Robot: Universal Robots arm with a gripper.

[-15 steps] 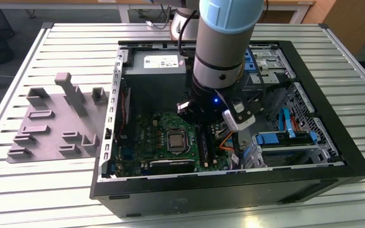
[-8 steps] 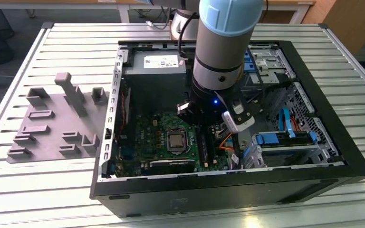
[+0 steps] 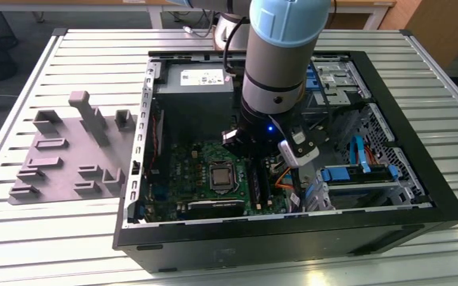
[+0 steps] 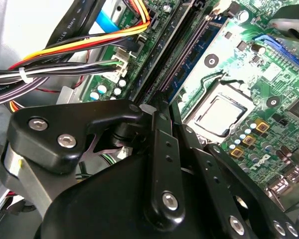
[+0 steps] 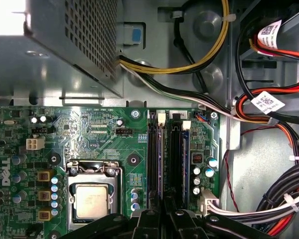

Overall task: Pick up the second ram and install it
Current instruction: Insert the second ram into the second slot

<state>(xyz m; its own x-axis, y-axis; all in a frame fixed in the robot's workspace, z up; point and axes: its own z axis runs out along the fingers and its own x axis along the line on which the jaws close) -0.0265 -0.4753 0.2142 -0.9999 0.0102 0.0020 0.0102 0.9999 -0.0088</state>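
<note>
Black linkage of my claw (image 4: 162, 124) sits low over the slots (image 5: 162, 159), fingers closed thin around the ram (image 4: 189, 64) (blue-green edge), which stands on its slot, aligned for seating.

Bright overhead light glares off the slatted counter (image 3: 70, 238) in the exterior view, while the computer case (image 3: 420, 196) interior lies in shadow. In the first wrist view, the power supply (image 5: 10, 20) corner is blown out white. The pincer (image 4: 154, 209) looms dark and soft in the second wrist view.
</note>
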